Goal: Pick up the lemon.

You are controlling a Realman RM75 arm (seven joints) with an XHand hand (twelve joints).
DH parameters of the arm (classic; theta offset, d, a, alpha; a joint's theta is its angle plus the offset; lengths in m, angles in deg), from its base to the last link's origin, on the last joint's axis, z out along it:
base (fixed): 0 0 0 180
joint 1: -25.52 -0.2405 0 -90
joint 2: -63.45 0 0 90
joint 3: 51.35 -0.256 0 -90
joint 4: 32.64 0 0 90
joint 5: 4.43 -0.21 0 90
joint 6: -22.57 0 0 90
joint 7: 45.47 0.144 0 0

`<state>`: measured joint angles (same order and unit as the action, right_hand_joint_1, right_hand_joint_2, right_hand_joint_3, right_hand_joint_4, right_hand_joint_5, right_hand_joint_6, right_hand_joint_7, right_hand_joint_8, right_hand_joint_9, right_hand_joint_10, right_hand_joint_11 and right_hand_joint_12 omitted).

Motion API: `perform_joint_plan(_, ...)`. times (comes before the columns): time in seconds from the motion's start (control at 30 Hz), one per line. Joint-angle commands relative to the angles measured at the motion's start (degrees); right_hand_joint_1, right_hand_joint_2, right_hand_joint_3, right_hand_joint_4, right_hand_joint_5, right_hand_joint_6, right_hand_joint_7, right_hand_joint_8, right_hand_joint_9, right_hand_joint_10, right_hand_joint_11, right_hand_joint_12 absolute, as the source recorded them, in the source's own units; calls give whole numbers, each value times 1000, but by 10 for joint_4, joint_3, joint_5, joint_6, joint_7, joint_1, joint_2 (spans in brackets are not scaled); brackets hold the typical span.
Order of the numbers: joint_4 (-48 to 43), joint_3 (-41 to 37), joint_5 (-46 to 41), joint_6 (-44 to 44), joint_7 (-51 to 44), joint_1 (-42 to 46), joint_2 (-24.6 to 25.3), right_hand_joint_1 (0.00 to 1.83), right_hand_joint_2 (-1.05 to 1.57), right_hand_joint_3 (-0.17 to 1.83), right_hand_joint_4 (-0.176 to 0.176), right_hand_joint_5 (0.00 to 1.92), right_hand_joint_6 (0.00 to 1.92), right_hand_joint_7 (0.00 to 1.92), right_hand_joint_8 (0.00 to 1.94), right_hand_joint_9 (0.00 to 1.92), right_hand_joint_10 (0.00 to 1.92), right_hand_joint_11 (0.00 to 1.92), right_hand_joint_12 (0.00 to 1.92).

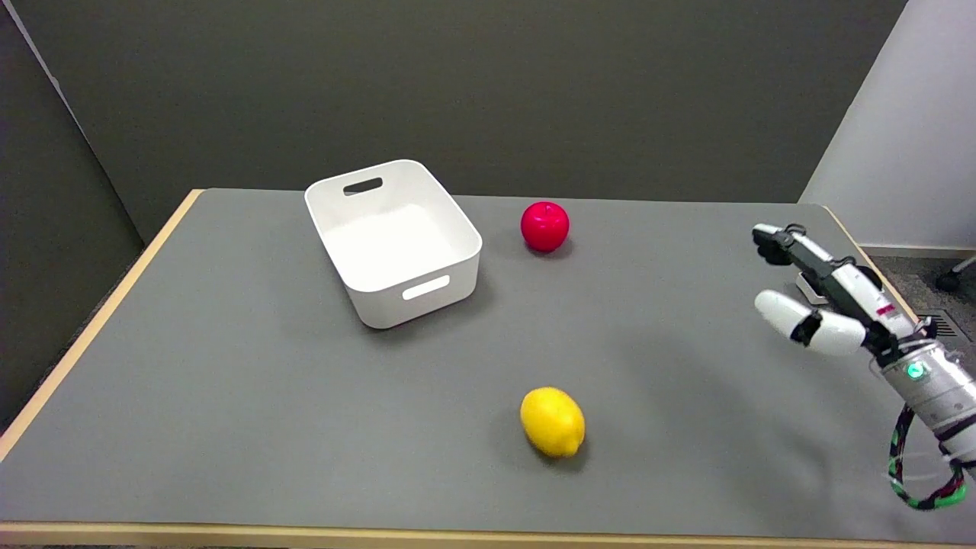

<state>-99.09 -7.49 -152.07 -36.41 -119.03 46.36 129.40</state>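
Fingers spread and carrying nothing, the right robot hand [820, 293] sits at the right edge of the frame, raised above the bench [229, 396] near its far right corner. One dark-tipped finger stretches toward the upper left while a white, rounded one juts out below it; behind them a silver wrist with a small green light runs down to the lower right, trailed by a braided green-and-black cable [926, 484].

Judging by this layout, the task has barely begun: the robot hand is well apart from the lemon [553, 422], nothing has been touched, and the whole reach, grasp and lift remain to be done.

That lemon lies low in the middle of the frame, near the bench's front edge, resting on its side (its blunt nipple end points down and to the right). Its skin looks bright yellow, smooth and faintly glossy, the body an oval that would probably roll if nudged.

Farther out, toward the upper middle, a shiny red apple [545, 226] sits upright, round, with a dimpled top. Left of it stands a white plastic bin [450, 263], rectangular with rounded corners and slotted handles, turned at an angle. Matte grey covers the bench, framed by a pale wooden edge.
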Motion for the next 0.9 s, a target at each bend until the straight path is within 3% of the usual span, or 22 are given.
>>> perform_joint_plan(0.03, -149, 81, 0, -56, -84, 100, 67, 430, 681, 799, -82, 136, 334, 181, 351, 67, 742, -1, 955)
perform_joint_plan(0.17, -156, 159, 1, -68, -162, 95, 54, 471, 631, 913, -86, 116, 396, 155, 422, 73, 726, -1, 992)
perform_joint_plan(0.23, -153, 194, 4, -68, -202, 89, 49, 504, 679, 816, -92, 151, 354, 187, 364, 71, 740, -1, 968)
perform_joint_plan(0.3, -150, 223, 1, -68, -226, 86, 48, 505, 616, 941, -93, 131, 428, 160, 449, 78, 724, -1, 974)
perform_joint_plan(0.37, -151, 247, 1, -63, -257, 86, 50, 510, 615, 943, -95, 135, 432, 162, 452, 76, 723, -1, 951)
perform_joint_plan(0.43, -154, 267, 0, -52, -286, 86, 58, 523, 671, 823, -97, 164, 369, 195, 375, 67, 738, -1, 885)
perform_joint_plan(0.9, -181, 306, 0, 15, -315, 78, 64, 521, 677, 800, -98, 170, 359, 202, 366, 61, 741, -1, 863)
